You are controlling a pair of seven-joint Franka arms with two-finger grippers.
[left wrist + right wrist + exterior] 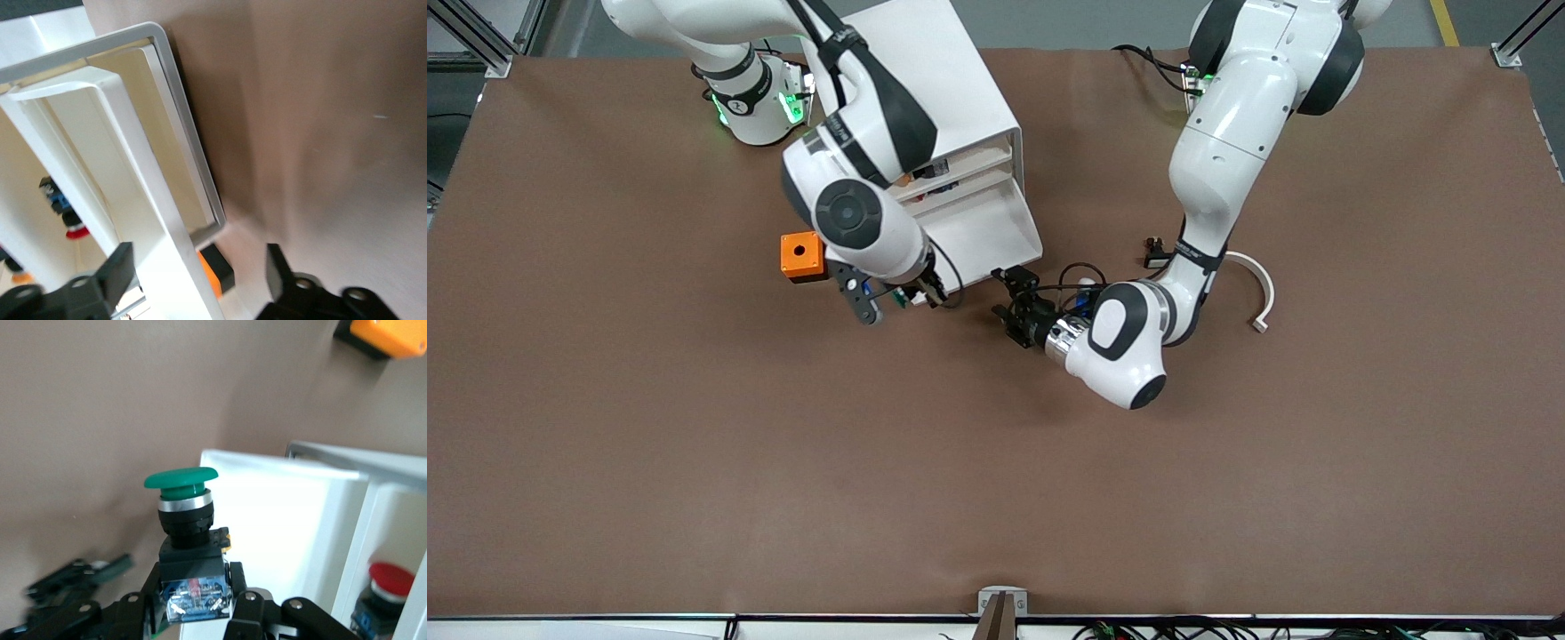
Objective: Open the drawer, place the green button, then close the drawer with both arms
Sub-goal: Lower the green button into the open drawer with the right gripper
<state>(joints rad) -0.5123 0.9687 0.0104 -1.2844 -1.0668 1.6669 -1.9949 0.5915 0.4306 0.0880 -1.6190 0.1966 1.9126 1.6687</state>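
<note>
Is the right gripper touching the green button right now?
Touching. The right wrist view shows the right gripper with its fingers clamped on the blocky base of the green button.

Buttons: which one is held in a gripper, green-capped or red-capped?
The green-capped button, clamped in the right gripper; the red-capped button sits inside the cabinet.

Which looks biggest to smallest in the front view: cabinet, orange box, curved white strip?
1. Cabinet, clearly the largest.
2 and 3. Orange box and curved white strip: too alike to rank; the strip spans more length but is thin, the box is chunkier.
</note>
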